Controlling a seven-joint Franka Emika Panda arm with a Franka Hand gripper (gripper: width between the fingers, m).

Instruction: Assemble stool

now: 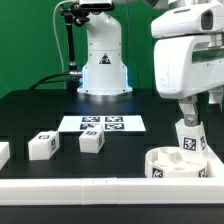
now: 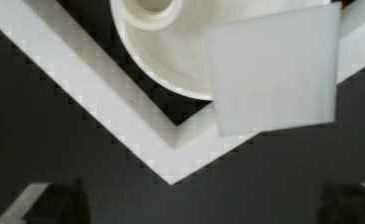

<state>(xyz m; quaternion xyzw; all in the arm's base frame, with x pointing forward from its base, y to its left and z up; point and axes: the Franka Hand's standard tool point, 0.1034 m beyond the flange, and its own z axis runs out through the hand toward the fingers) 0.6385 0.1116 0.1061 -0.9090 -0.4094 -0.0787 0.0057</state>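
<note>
The white round seat [image 1: 178,166] lies at the front on the exterior view's right, beside the white border rail. A white tagged leg [image 1: 192,139] stands upright on it. My gripper [image 1: 198,113] hangs just above that leg. In the wrist view the fingers [image 2: 37,203] sit far apart with nothing between them, so my gripper [image 2: 193,202] is open. That view also shows the leg [image 2: 277,70] and the seat [image 2: 152,40] beyond the fingertips. Three more legs lie on the exterior view's left [image 1: 91,141], [image 1: 42,146], [image 1: 3,153].
The marker board [image 1: 101,124] lies in front of the robot base [image 1: 103,70]. A white border rail [image 1: 90,187] runs along the front edge. Its corner [image 2: 166,150] shows in the wrist view, close to the seat.
</note>
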